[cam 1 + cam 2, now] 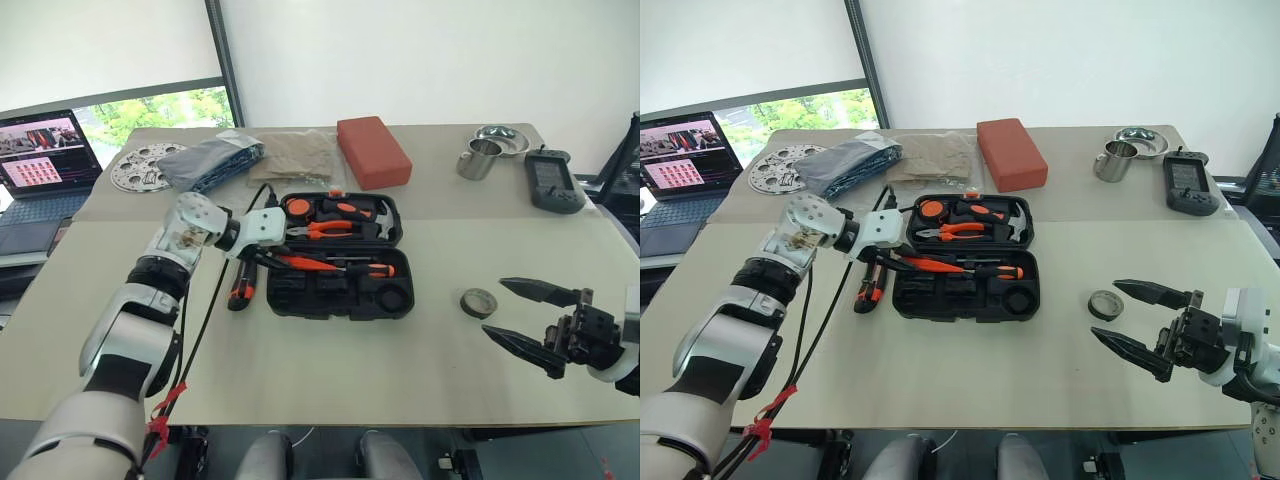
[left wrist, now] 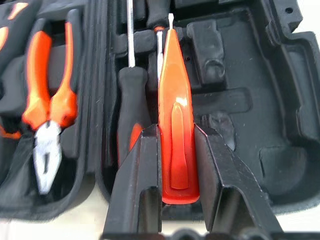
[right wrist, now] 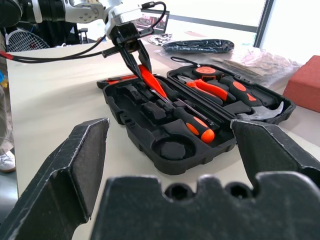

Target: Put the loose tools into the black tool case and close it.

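Beige surface [image 1: 420, 350] at frame centre carries the open black tool case [image 1: 340, 255], where the left gripper [image 3: 134, 56], pinching the slim orange tool [image 2: 175, 115], should align it over its empty slot before lowering; right gripper [image 1: 525, 315] waits spread.

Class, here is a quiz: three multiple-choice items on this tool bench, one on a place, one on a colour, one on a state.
1. Where does the grey round roll lie?
A in the case
B on the table right of the black tool case
C in the mug

2. What colour is the tool in the left pincer?
A orange
B blue
C green

3. How is the right pincer?
A shut
B holding a screwdriver
C open, empty

Key: 1 B, it sits on bare tabletop; 2 A, the slim orange tool is clamped between the fingers; 3 C, fingers spread apart.
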